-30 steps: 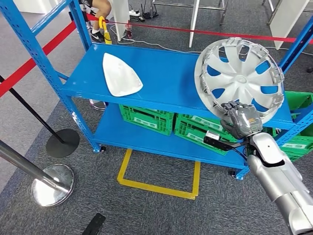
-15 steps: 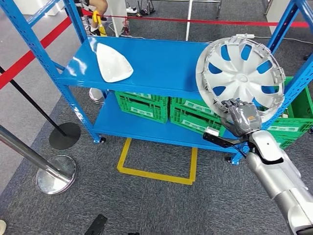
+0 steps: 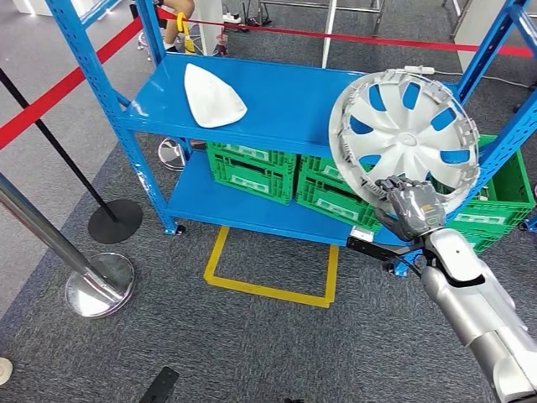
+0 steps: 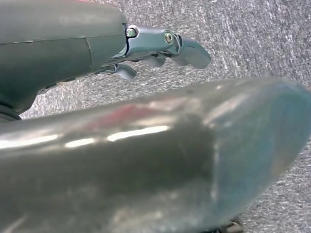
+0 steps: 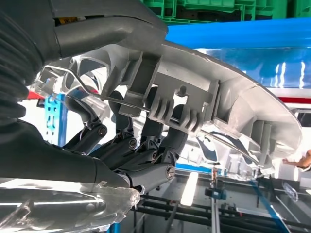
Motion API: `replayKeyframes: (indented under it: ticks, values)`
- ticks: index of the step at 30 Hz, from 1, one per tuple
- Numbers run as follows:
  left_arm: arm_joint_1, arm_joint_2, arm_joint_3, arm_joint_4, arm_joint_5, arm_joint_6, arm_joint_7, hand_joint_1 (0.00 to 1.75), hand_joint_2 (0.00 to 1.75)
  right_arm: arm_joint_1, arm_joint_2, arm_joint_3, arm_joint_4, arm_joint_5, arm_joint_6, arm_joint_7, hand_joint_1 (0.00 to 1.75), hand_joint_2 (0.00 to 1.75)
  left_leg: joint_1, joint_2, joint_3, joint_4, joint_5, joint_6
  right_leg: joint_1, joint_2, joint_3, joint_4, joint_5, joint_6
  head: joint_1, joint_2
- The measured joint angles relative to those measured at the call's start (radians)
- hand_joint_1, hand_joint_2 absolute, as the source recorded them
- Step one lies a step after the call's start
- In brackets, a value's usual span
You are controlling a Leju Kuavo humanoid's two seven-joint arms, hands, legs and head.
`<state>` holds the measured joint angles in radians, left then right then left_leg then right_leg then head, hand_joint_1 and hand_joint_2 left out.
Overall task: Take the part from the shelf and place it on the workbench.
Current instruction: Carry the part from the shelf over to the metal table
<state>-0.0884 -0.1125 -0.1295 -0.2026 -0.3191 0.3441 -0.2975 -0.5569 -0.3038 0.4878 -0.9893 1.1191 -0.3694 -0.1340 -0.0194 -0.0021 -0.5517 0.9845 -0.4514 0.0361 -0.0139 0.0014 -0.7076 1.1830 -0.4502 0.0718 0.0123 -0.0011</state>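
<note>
Hubcap [image 3: 405,134] is gripped at its lower rim by right hand [image 3: 410,210], fingers curled behind. Risk: edge-only hold, so cap could be twisted loose or knocked vs shelf [image 3: 285,101] post.

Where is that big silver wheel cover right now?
In the head view, on the right, the wheel cover is gripped at its lower rim by the right hand, raised in front of the blue shelf.
</note>
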Motion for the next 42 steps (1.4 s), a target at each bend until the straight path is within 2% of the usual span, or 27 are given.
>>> replayKeyframes:
  ticks: [2,3,6,7,9,11,12,13,14,15,17,19,21,23,25,26,27,28,29,30,32,34,36,37,39,40,42]
  values:
    - [0.0,0.001,0.001,0.0,-0.001,0.0,0.0,0.0,0.0,-0.002,0.0,0.0,-0.002,-0.001,-0.001,0.0,1.75,1.75,-0.003,-0.001,-0.007,0.007,0.001,-0.008,0.001,0.0,0.076,-0.116,0.02,-0.007,-0.001,0.0]
    - [-0.001,0.001,0.001,0.0,-0.002,0.0,0.0,0.0,0.0,-0.002,0.0,0.0,-0.004,0.0,-0.003,-0.001,1.75,1.75,-0.004,-0.002,-0.011,0.01,0.002,-0.012,0.003,0.0,0.09,-0.141,0.02,-0.013,-0.002,0.0]
    - [0.0,0.002,0.002,0.0,-0.003,0.0,0.0,0.0,0.0,0.001,-0.001,0.0,-0.009,0.009,-0.008,0.001,1.75,1.75,-0.004,-0.004,-0.022,0.014,0.004,-0.026,0.004,-0.002,0.087,-0.146,0.024,-0.034,-0.003,0.0]
    - [0.0,0.002,0.002,0.0,-0.004,0.001,0.0,0.0,0.0,0.001,-0.001,0.0,-0.01,0.012,-0.01,0.003,1.75,1.75,-0.004,-0.004,-0.029,0.027,-0.007,-0.032,0.002,-0.006,0.086,-0.147,0.026,-0.04,-0.005,0.0]
    - [0.0,0.003,0.003,0.0,-0.005,0.001,0.0,0.0,0.0,0.002,-0.001,0.0,-0.013,0.017,-0.013,0.007,1.75,1.75,0.001,-0.005,-0.072,0.114,-0.058,-0.047,-0.002,-0.017,0.082,-0.149,0.028,-0.049,-0.008,0.0]
    - [0.001,0.002,0.003,0.0,-0.006,0.001,0.0,0.0,0.0,0.003,-0.001,0.001,-0.015,0.021,-0.018,0.008,1.75,1.75,0.01,-0.004,-0.139,0.249,-0.116,-0.058,-0.003,-0.029,0.078,-0.149,0.029,-0.053,-0.01,0.0]
    - [0.002,0.002,0.003,0.0,-0.006,0.001,0.0,0.0,0.0,0.004,-0.001,0.001,-0.016,0.023,-0.02,0.008,1.75,1.75,0.014,-0.004,-0.161,0.292,-0.126,-0.061,-0.004,-0.036,0.077,-0.149,0.029,-0.053,-0.01,0.0]
    - [0.002,0.002,0.003,0.0,-0.006,0.001,0.0,0.0,0.0,0.005,-0.001,0.001,-0.016,0.024,-0.021,0.008,1.75,1.75,0.016,-0.004,-0.166,0.3,-0.116,-0.063,-0.004,-0.043,0.077,-0.149,0.029,-0.053,-0.01,0.0]
    - [0.002,0.002,0.003,0.0,-0.006,0.001,0.0,0.0,0.0,0.005,-0.001,0.002,-0.017,0.025,-0.022,0.008,1.75,1.75,0.018,0.0,-0.152,0.267,-0.088,-0.064,-0.005,-0.051,0.077,-0.149,0.029,-0.052,-0.01,0.0]
    - [0.001,0.002,0.003,0.0,-0.007,0.001,0.0,0.0,0.0,0.005,-0.001,0.002,-0.019,0.026,-0.022,0.008,1.75,1.75,0.019,0.011,-0.122,0.205,-0.05,-0.063,-0.006,-0.059,0.079,-0.149,0.03,-0.05,-0.01,0.0]
    - [-0.003,0.001,0.003,-0.001,-0.01,0.001,0.0,0.0,0.0,0.005,-0.001,0.002,-0.025,0.028,-0.022,0.006,1.75,1.75,0.015,0.053,-0.06,0.074,0.005,-0.06,-0.002,-0.074,0.079,-0.147,0.03,-0.042,-0.012,0.0]
    - [-0.006,-0.001,0.003,-0.001,-0.013,0.001,0.0,0.0,0.0,0.004,-0.002,0.002,-0.03,0.031,-0.022,0.004,1.75,1.75,0.009,0.071,-0.042,0.021,0.017,-0.051,0.003,-0.092,0.078,-0.148,0.032,-0.031,-0.012,0.0]
    - [-0.005,-0.001,0.003,-0.001,-0.014,0.0,0.001,0.0,0.0,0.004,-0.002,0.003,-0.037,0.032,-0.022,0.002,1.75,1.75,0.009,0.047,-0.047,0.015,0.023,-0.035,0.002,-0.11,0.078,-0.152,0.033,-0.019,-0.012,0.0]
    - [-0.003,0.0,0.003,-0.001,-0.015,0.0,0.002,0.0,0.0,0.004,-0.003,0.005,-0.042,0.033,-0.022,0.0,1.75,1.75,0.011,0.022,-0.048,0.01,0.031,-0.021,-0.003,-0.083,0.065,-0.121,0.006,-0.01,-0.011,0.0]
    - [-0.004,0.0,0.004,-0.001,-0.016,0.0,0.003,0.0,0.0,0.006,-0.004,0.006,-0.043,0.033,-0.022,0.0,1.75,1.75,0.012,-0.002,-0.049,0.009,0.036,-0.012,-0.003,-0.028,0.018,-0.005,-0.057,-0.009,-0.007,0.0]
    - [-0.004,-0.001,0.004,-0.001,-0.016,0.0,0.003,0.0,0.0,0.008,-0.005,0.007,-0.043,0.033,-0.022,-0.001,1.75,1.75,0.011,-0.015,-0.05,0.009,0.037,-0.01,-0.001,-0.013,-0.013,0.066,-0.086,-0.009,-0.006,0.0]
    - [-0.004,-0.003,0.004,-0.001,-0.016,0.0,0.003,0.0,0.0,0.01,-0.005,0.008,-0.043,0.034,-0.022,-0.001,1.75,1.75,0.01,-0.03,-0.05,0.009,0.037,-0.008,0.001,-0.005,-0.038,0.12,-0.102,-0.011,-0.005,0.0]
    - [-0.004,-0.003,0.004,-0.001,-0.016,0.0,0.003,0.0,0.0,0.011,-0.005,0.01,-0.043,0.034,-0.022,-0.001,1.75,1.75,0.009,-0.044,-0.05,0.009,0.038,-0.008,0.003,-0.002,-0.047,0.137,-0.099,-0.012,-0.005,0.0]
    - [-0.003,-0.004,0.004,-0.001,-0.016,0.0,0.003,0.0,0.0,0.013,-0.005,0.011,-0.043,0.034,-0.022,-0.001,1.75,1.75,0.008,-0.06,-0.05,0.01,0.038,-0.008,0.003,0.0,-0.036,0.113,-0.078,-0.015,-0.005,0.0]
    - [-0.003,-0.004,0.004,-0.001,-0.016,0.0,0.003,0.0,0.0,0.013,-0.005,0.011,-0.043,0.034,-0.022,0.0,1.75,1.75,0.009,-0.074,-0.049,0.011,0.038,-0.008,0.002,0.008,-0.008,0.053,-0.043,-0.017,-0.005,0.0]
    - [-0.004,-0.004,0.004,-0.002,-0.018,0.0,0.003,0.0,0.0,0.013,-0.005,0.01,-0.044,0.034,-0.022,-0.001,1.75,1.75,0.009,-0.101,-0.053,0.016,0.039,-0.013,-0.005,0.054,0.058,-0.081,0.006,-0.019,-0.005,0.0]
    - [-0.005,-0.005,0.004,-0.002,-0.021,0.0,0.004,0.0,0.0,0.014,-0.005,0.01,-0.045,0.034,-0.023,-0.002,1.75,1.75,0.011,-0.123,-0.065,0.02,0.043,-0.022,-0.01,0.084,0.089,-0.139,0.011,-0.019,-0.006,0.0]
    - [-0.002,-0.004,0.004,-0.002,-0.022,0.0,0.004,0.0,0.0,0.016,-0.005,0.013,-0.049,0.034,-0.024,-0.004,1.75,1.75,0.015,-0.142,-0.077,0.021,0.046,-0.034,-0.009,0.067,0.09,-0.142,0.011,-0.025,-0.007,0.0]
    - [0.0,-0.003,0.004,-0.002,-0.022,0.0,0.004,0.0,0.0,0.016,-0.004,0.015,-0.05,0.033,-0.024,-0.004,1.75,1.75,0.014,-0.135,-0.081,0.026,0.042,-0.04,-0.01,0.055,0.092,-0.145,0.012,-0.031,-0.008,0.0]
    - [-0.001,-0.002,0.004,-0.002,-0.022,0.0,0.004,0.0,0.0,0.016,-0.003,0.016,-0.052,0.033,-0.024,-0.002,1.75,1.75,0.011,-0.082,-0.113,0.085,0.005,-0.054,-0.014,0.028,0.097,-0.152,0.013,-0.043,-0.016,0.0]
    - [-0.002,-0.003,0.004,-0.002,-0.023,0.0,0.004,0.0,0.0,0.016,-0.003,0.015,-0.052,0.032,-0.024,-0.001,1.75,1.75,0.01,-0.046,-0.142,0.144,-0.024,-0.061,-0.013,0.014,0.098,-0.153,0.013,-0.046,-0.02,0.0]
    - [-0.004,-0.004,0.004,-0.002,-0.023,-0.001,0.004,0.0,0.0,0.016,-0.003,0.015,-0.052,0.032,-0.024,-0.001,1.75,1.75,0.017,-0.014,-0.208,0.269,-0.069,-0.071,-0.012,-0.014,0.099,-0.153,0.011,-0.05,-0.023,0.0]
